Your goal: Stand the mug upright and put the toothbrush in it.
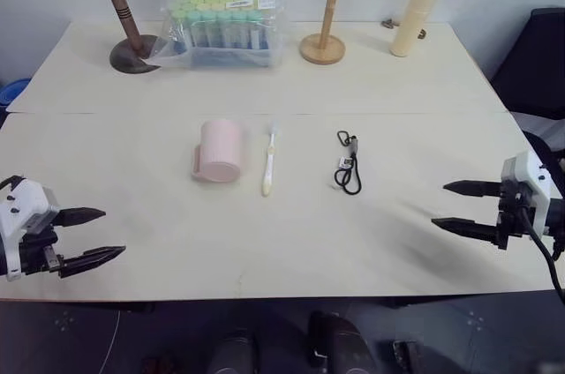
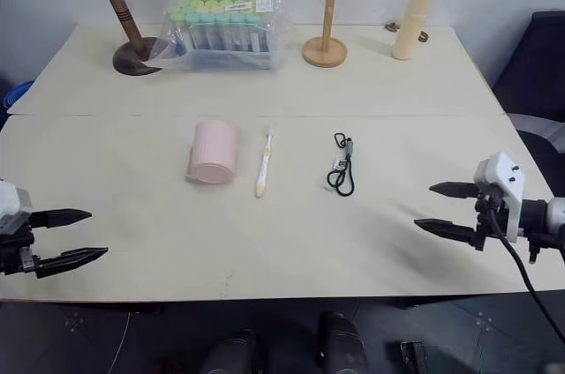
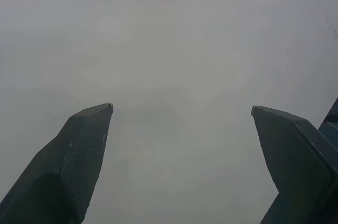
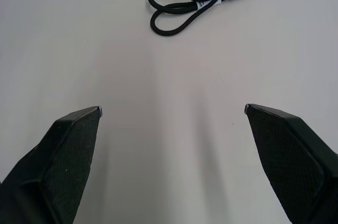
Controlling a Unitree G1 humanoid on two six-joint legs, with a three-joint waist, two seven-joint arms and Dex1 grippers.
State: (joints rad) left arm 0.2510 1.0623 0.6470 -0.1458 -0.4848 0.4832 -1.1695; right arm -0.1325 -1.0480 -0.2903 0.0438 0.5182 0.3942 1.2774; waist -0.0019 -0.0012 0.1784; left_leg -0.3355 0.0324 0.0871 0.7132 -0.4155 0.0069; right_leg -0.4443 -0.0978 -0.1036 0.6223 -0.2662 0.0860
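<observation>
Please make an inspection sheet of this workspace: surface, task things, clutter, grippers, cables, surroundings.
Surface: pale table, seam across the middle.
Job's things: mug lying on its side; toothbrush flat beside it, apart.
Clutter: black cord; at the back, hat stand, tube box, wooden rack, cream cylinder.
Grippers: left gripper and right gripper open, empty, at the table's sides.
Cables: black cable on right arm.
Surroundings: wall, dark floor.

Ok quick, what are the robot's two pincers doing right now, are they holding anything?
Left pincer: open, holding nothing, over the pale wooden table.
Right pincer: open, holding nothing.
</observation>
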